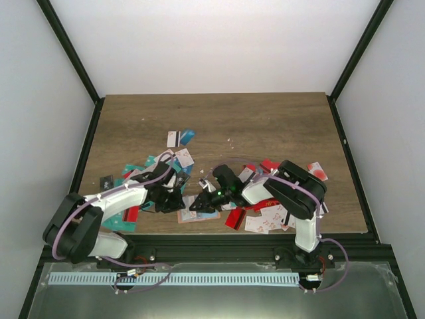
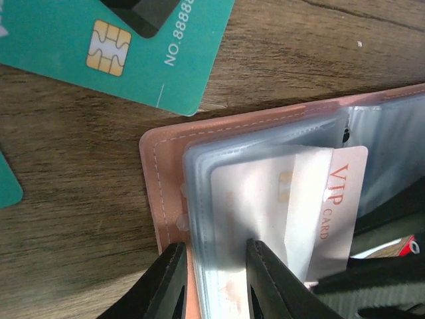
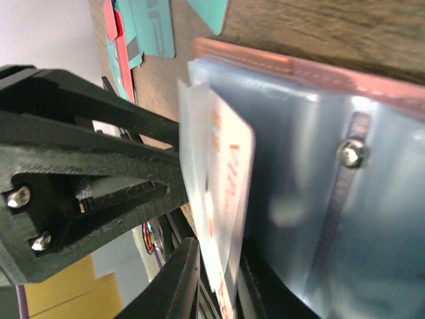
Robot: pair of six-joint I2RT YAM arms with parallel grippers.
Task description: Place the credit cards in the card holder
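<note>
Table (image 1: 265,126): brown wood-grain board, matte and flat, with black rails around it. Left arm (image 1: 113,199) and right arm (image 1: 292,189): white shells, black joints, both bent inward so they meet at the near middle. Cards (image 1: 174,138): thin stiff plastic rectangles in teal, red, and white with red marks. They lie loose over the near half of the table, some overlapping.

Holder (image 1: 207,217) lies open on the table between the two grippers, close to the front edge. Cover (image 2: 166,193): salmon-pink, soft-looking, with a rounded corner and a line of stitching along the edge. Sleeves (image 2: 199,219) inside it: clear glossy plastic leaves, stacked, with a bluish sheen. Screw (image 3: 350,154): bright metal, set in a dark strip running through the sleeves.

Teal card (image 2: 133,46) lies flat on the wood just beyond the holder, not touching it. It carries a gold chip (image 2: 108,53) and white print "NO.8888", the rest cut off by the frame. VIP card (image 2: 345,193): whitish, with orange-red "VIP" and a smaller "CARD" beside it. Most of it sits inside a sleeve; the lettered end pokes out.

Left gripper (image 2: 216,279): black fingers (image 2: 166,286) drawn close with only a narrow gap, astride the edge of the sleeves. Right gripper (image 3: 216,266): black fingers near each other, with the VIP card's edge standing between them. Blur hides whether they press it, so I cannot tell.
</note>
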